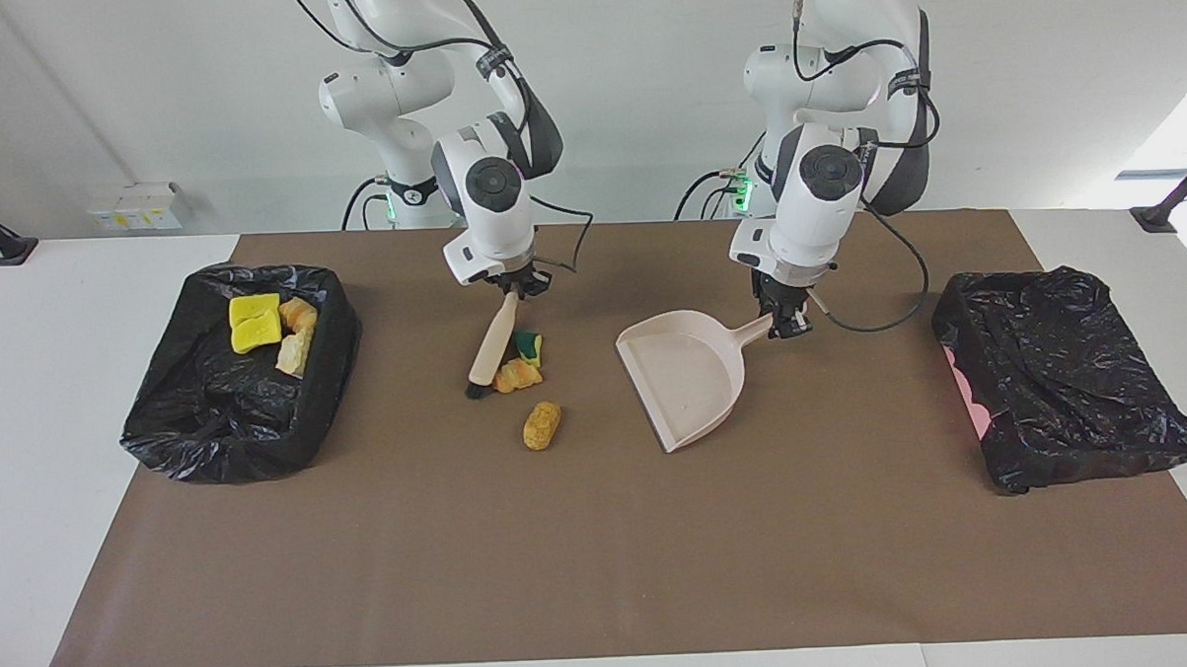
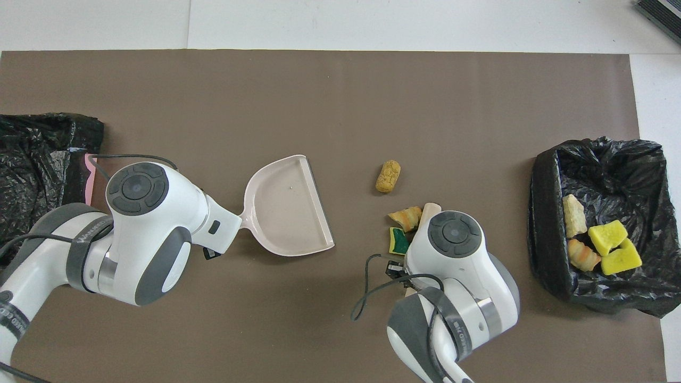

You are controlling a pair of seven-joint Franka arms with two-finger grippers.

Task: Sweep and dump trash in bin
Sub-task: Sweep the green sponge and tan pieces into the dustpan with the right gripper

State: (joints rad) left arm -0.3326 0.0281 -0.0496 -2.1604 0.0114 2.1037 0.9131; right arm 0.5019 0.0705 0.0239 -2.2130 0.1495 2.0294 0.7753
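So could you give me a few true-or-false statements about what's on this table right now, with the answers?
1. The right gripper holds the brush. True.
2. The dustpan already has scraps in it. False: it is empty, held by its handle in the left gripper.
3. Three scraps lie on the mat: the green-backed sponge, the orange-brown lump and the bread-like lump. True.
4. Both bins hold scraps. False: only the bin at the right arm's end shows any.
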